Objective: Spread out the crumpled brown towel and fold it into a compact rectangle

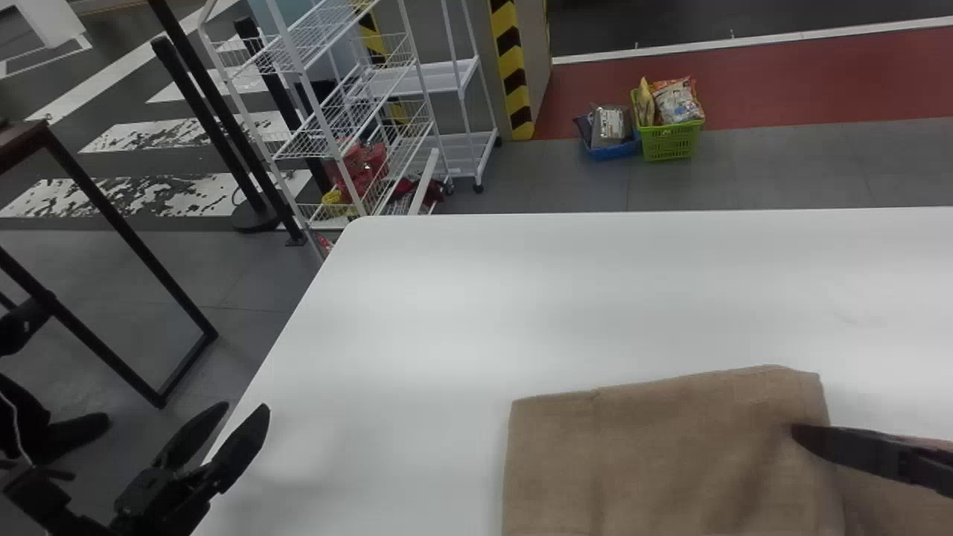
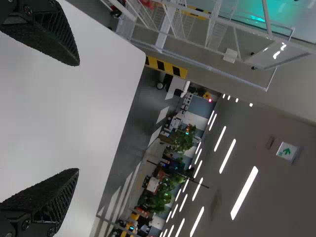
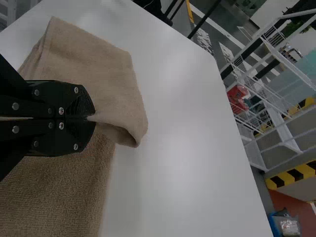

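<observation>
The brown towel [image 1: 655,447] lies partly folded on the white table, at the right front of the head view. At its right side my right gripper [image 1: 800,435] reaches in over the cloth. In the right wrist view, the right gripper [image 3: 91,118] is closed on an edge of the towel [image 3: 98,64], and the pinched layer stands slightly raised above a lower layer. My left gripper [image 1: 246,424] is parked over the table's left edge, well apart from the towel. In the left wrist view, the left gripper [image 2: 76,118] has its fingers wide apart with nothing between them.
The white table [image 1: 402,335] extends beneath both arms, its left edge running diagonally. Beyond it stand a white wire rack [image 1: 335,112], a green basket [image 1: 670,141] and a blue basket [image 1: 610,149] on the floor. A dark-framed table [image 1: 112,216] is at far left.
</observation>
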